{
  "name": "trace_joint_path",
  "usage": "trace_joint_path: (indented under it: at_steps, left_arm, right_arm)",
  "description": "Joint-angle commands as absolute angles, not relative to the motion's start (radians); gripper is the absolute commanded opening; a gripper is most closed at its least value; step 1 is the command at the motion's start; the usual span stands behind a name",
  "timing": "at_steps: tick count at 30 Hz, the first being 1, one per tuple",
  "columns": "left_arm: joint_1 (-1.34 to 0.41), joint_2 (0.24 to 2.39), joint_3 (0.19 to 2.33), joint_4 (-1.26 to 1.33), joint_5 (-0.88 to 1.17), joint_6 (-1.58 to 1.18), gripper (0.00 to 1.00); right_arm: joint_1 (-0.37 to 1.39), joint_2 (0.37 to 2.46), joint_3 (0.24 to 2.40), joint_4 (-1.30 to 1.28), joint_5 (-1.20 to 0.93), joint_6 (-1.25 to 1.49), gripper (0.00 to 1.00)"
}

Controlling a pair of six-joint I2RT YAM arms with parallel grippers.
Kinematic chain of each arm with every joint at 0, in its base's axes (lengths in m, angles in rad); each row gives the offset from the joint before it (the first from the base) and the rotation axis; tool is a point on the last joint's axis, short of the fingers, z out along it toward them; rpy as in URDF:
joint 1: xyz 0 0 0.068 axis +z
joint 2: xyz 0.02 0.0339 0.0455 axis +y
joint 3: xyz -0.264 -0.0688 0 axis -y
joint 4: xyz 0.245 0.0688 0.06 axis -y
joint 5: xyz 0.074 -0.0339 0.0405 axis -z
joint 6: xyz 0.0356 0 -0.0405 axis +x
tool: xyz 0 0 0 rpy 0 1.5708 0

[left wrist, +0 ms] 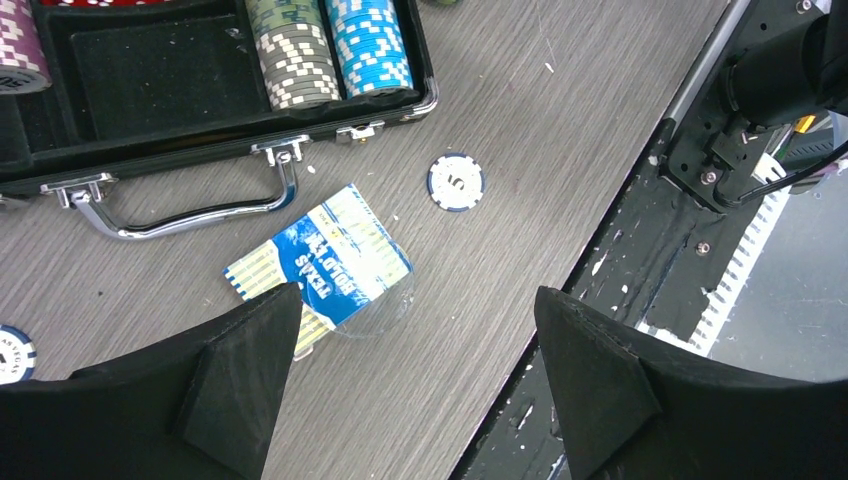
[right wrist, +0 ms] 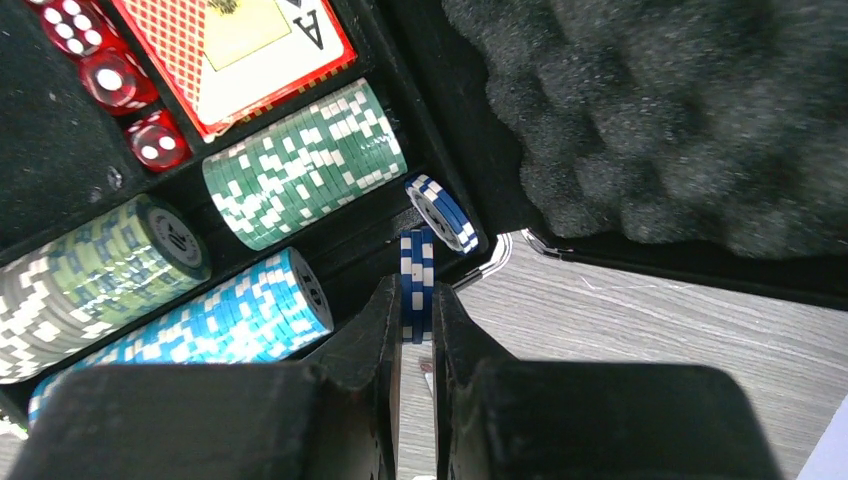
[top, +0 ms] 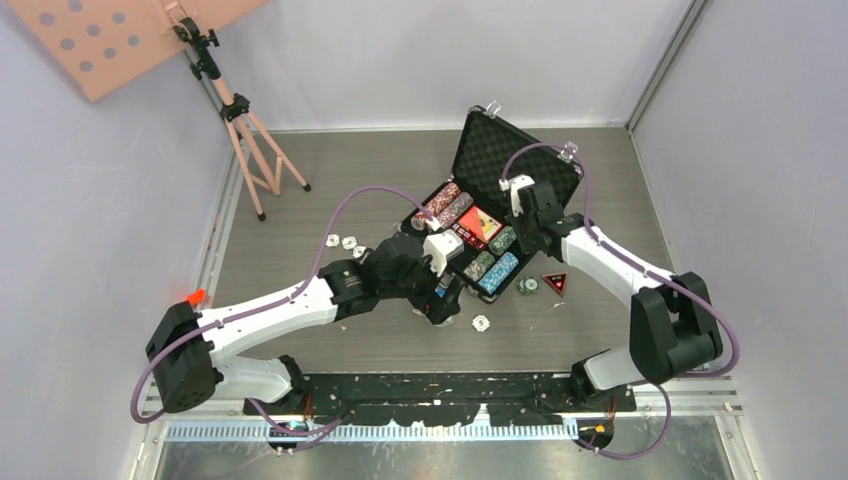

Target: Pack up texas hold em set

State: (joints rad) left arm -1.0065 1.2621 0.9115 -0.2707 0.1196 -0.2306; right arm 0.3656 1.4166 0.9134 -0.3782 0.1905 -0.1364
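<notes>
left gripper [left wrist: 412, 315]: jaws wide above blue card deck [left wrist: 325, 262] on counter [left wrist: 540, 110] | right gripper [right wrist: 415, 300]: jaws pinching dark-blue chips [right wrist: 416, 262] at briefcase [right wrist: 640, 120] edge

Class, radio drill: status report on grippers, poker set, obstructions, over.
Left gripper open over blue card deck. Right gripper shut on blue chips at briefcase edge. Loose chip on table; no obstruction seen.

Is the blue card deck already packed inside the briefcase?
No, the blue card deck lies flat on the table, outside the briefcase and near its front edge.
</notes>
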Motion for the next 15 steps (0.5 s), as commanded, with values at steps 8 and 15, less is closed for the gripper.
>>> trace_joint_path:
  at_steps: [8,15]
  left_arm:
    - [-1.005,1.217,0.893,-0.25,0.092,-0.224,0.89]
    - [-1.005,1.22,0.887,-0.253,0.087,-0.225,0.89]
  right_arm:
    - [0.372,1.517,0.955,-0.273,0.234,-0.172,0.05]
    - [0.393,1.565,0.967,-0.266,0.313,-0.175,0.26]
